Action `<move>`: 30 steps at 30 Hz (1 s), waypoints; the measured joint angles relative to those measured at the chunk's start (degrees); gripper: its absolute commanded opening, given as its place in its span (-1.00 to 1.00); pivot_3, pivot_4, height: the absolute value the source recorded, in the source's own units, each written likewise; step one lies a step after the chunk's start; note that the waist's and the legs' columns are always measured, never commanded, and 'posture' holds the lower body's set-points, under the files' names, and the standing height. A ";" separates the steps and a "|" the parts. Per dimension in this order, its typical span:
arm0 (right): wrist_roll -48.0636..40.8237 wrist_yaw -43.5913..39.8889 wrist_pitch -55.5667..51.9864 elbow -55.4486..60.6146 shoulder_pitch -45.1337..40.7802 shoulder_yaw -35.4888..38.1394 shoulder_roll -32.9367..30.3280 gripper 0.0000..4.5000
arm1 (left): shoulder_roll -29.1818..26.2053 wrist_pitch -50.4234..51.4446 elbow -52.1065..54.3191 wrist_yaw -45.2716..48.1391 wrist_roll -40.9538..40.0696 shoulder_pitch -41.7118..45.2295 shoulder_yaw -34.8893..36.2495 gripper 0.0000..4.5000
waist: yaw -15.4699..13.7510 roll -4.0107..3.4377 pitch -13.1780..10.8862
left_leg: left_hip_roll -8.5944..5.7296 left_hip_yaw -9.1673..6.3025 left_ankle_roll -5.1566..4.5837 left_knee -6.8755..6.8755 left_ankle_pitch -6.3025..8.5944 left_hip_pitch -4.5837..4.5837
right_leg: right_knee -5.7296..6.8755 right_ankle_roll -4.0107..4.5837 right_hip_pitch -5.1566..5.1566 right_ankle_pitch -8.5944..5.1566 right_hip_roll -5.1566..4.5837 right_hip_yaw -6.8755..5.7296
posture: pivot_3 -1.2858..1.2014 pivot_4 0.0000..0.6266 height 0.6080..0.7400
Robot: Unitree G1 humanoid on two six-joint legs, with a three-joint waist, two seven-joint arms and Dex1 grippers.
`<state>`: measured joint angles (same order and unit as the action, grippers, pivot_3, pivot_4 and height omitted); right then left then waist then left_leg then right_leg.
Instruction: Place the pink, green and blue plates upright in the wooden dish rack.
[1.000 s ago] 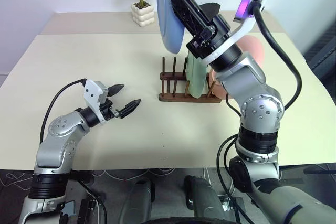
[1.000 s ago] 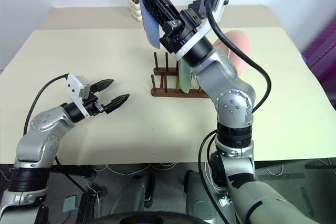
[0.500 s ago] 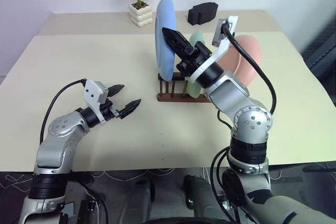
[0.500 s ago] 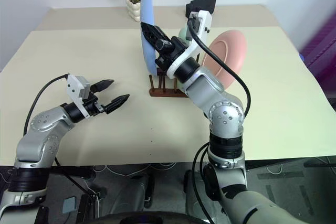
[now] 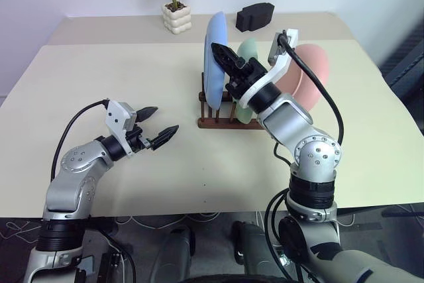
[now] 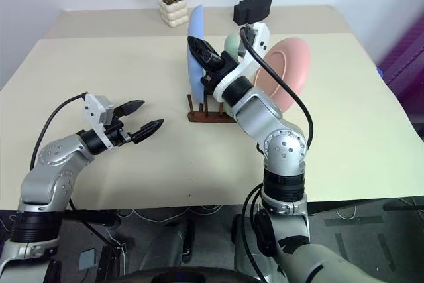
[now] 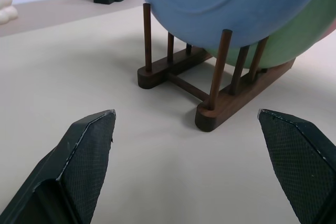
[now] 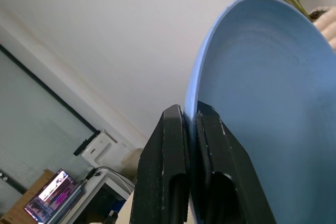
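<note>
The light blue plate (image 5: 214,57) stands upright over the left end of the wooden dish rack (image 5: 228,122). Its lower edge (image 7: 210,30) hangs among the front pegs, above the rails. My right gripper (image 5: 224,56) is shut on the plate's upper rim, and its black fingers (image 8: 173,145) pinch the blue plate (image 8: 262,103). The mint green plate (image 5: 249,51) stands in the rack just to the right of it. The pink plate (image 5: 311,71) leans at the rack's right end. My left gripper (image 5: 161,122) hovers open over the table left of the rack, with nothing between its fingers (image 7: 89,150).
A potted plant (image 5: 176,16) in a white pot and a black block (image 5: 255,14) sit on the far table behind the rack. The cream table (image 5: 99,77) stretches wide to the left and in front of the rack.
My right gripper has brought the blue plate down from above the rack and turned it until its lower edge is among the pegs. The left arm has stayed still.
</note>
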<state>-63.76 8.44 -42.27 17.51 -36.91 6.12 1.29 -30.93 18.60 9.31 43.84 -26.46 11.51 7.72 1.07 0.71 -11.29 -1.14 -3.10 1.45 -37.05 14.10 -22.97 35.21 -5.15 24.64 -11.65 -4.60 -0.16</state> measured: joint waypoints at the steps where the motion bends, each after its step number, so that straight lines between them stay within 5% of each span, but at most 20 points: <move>1: 0.00 0.23 0.00 -0.18 0.00 0.00 0.00 -0.68 | 0.00 0.00 0.09 -0.01 0.00 0.00 -0.02 1.00 | 0.00 0.00 0.00 | 0.00 0.00 0.00 0.00 0.00 0.00 | 0.00 0.00 0.00 0.00 0.00 0.00 | 0.03 -0.52 0.99; 9: 0.07 0.28 0.01 -0.48 0.00 0.02 -0.08 0.97 | 0.09 0.02 0.54 -0.11 -0.01 -0.02 -0.12 1.00 | 0.01 0.00 0.00 | 0.01 -0.01 0.00 0.00 0.00 -0.01 | -0.01 0.01 0.00 -0.01 0.00 0.00 | 0.03 -0.52 0.99; 14: 2.07 -1.33 0.28 -0.39 -0.06 -0.63 -1.44 0.97 | 0.21 0.03 0.56 -0.11 -0.04 -0.07 -0.19 1.00 | 0.01 0.00 0.00 | 0.00 0.00 0.00 0.00 0.00 -0.01 | -0.03 0.02 0.00 -0.01 0.00 0.00 | 0.03 -0.52 0.99; 20: 11.75 -10.21 1.89 2.91 -2.75 -5.32 -11.09 0.97 | 0.67 0.11 1.02 -0.05 -0.18 -0.25 -0.25 1.00 | -0.04 -0.02 -0.01 | -0.01 0.02 0.00 -0.01 0.00 -0.13 | -0.07 0.02 0.09 -0.02 -0.01 -0.01 | 0.03 -0.52 0.99; 23: 15.79 -14.59 3.87 5.45 -4.12 -5.81 -15.30 0.58 | 0.89 0.61 1.35 0.07 -0.32 -0.24 -0.34 1.00 | -0.08 -0.02 -0.01 | -0.01 0.01 0.00 -0.01 0.00 -0.16 | -0.08 0.01 0.10 -0.02 0.00 -0.03 | 0.03 -0.52 0.99; 30: 25.18 -20.55 5.29 7.91 -2.86 1.63 -34.78 -0.99 | 1.64 3.65 5.38 2.42 -1.83 -2.01 -4.47 1.00 | -0.67 0.02 0.00 | -0.08 0.04 0.00 -0.11 0.00 -0.36 | -0.28 0.03 0.12 -0.04 -0.13 -0.03 | 0.03 -0.52 0.99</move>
<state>-38.58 -12.10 -36.99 25.42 -39.77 7.75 -33.50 -29.28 22.24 14.69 46.26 -28.29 9.50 3.25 0.40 0.73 -11.29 -1.22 -3.06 1.45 -37.16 14.11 -23.33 34.93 -5.12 24.76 -11.69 -4.73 -0.19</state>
